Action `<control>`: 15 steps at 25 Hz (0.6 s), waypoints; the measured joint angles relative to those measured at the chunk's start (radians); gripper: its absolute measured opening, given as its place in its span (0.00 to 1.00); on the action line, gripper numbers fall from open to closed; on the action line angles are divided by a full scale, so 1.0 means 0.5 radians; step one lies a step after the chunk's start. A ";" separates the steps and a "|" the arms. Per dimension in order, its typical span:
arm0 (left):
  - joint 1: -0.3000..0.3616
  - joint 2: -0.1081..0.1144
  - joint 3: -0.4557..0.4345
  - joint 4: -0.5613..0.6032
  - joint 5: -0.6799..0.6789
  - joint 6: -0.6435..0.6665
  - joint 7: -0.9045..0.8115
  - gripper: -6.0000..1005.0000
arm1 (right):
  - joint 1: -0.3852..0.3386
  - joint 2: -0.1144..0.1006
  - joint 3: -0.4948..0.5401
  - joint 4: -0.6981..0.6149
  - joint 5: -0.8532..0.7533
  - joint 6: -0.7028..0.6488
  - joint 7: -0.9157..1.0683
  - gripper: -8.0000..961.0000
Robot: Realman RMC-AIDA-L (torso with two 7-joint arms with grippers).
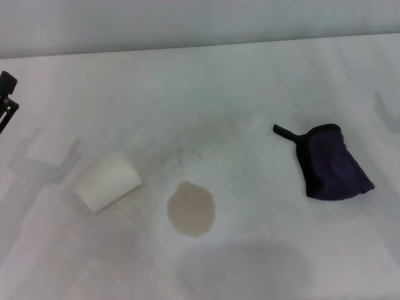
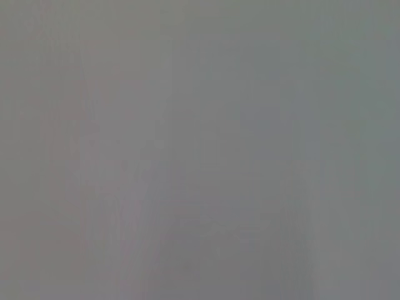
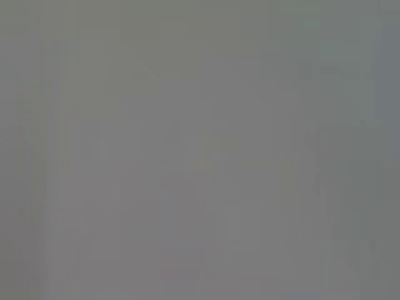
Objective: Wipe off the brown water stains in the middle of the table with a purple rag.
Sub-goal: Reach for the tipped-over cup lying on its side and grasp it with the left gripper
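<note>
The brown water stains are one pale tan roundish blot on the white table, a little in front of its middle. The purple rag lies bunched on the right, dark purple with black edging, and its short black loop tab points left. The rag lies well apart from the blot. A black bit of my left gripper shows at the far left edge, well away from both. My right gripper is out of view. Both wrist views show only flat grey, with nothing to make out.
A white paper cup lies on its side just left of the blot. A faint grey speckled smudge marks the table behind the blot. The table's far edge runs along the top, against a grey wall.
</note>
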 joint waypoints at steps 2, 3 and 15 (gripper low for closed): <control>-0.008 0.020 0.008 0.016 0.023 -0.072 -0.126 0.87 | 0.005 0.000 -0.007 0.002 0.000 -0.006 0.000 0.89; -0.012 0.028 0.009 0.029 0.043 -0.118 -0.187 0.87 | 0.007 0.001 -0.008 0.006 -0.001 -0.008 0.000 0.89; 0.018 0.187 0.009 0.534 0.583 -0.600 -1.096 0.87 | 0.030 0.009 0.006 0.103 0.001 -0.031 -0.018 0.89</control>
